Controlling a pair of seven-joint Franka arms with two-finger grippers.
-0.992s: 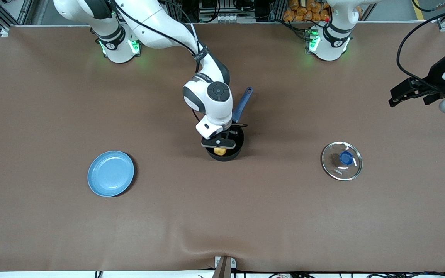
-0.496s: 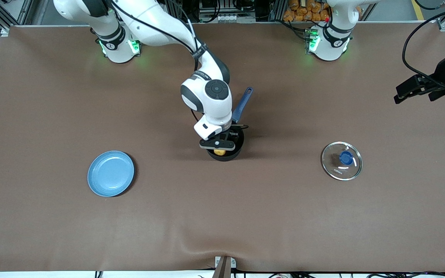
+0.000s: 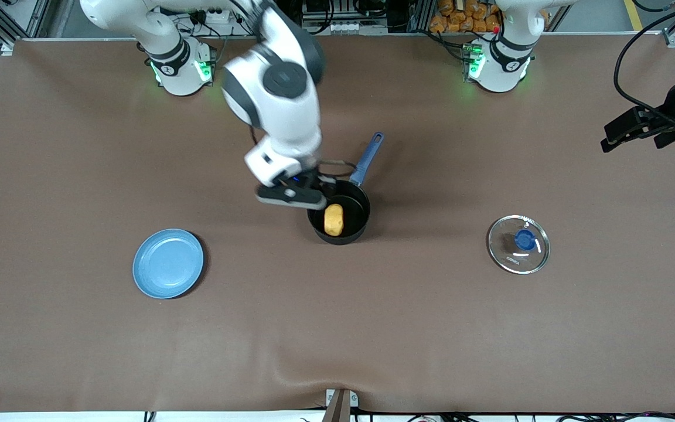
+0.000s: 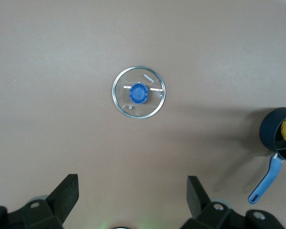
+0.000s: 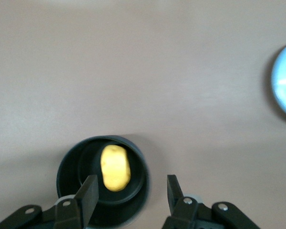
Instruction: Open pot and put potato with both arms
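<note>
Pot: one small round black saucepan with a long blue handle, uncovered, near the middle of the brown cloth-covered table; rim partly cut off at the edge of both wrist views.
Table: one, edges running out of the front view at both ends.
Right arm: one white arm with dark grey joints, blurred in the front view, upper links cut off at the top edge.
Left arm: one, mostly out of frame at its own end of the table; waits.
Plate: one flat light-blue round plate, toward the right arm's end, nearer the front camera than the pot; only a sliver visible in the right wrist view.
Lid: one clear glass disc with a blue knob, flat on the table toward the left arm's end, well apart from the pot.
Right gripper: black, over the pot's rim, fingers apart, holding nothing.
Left gripper: black, fingers spread wide, empty, over bare table.
Potato: one small oval yellow-orange lump, lying inside the pot.
</note>
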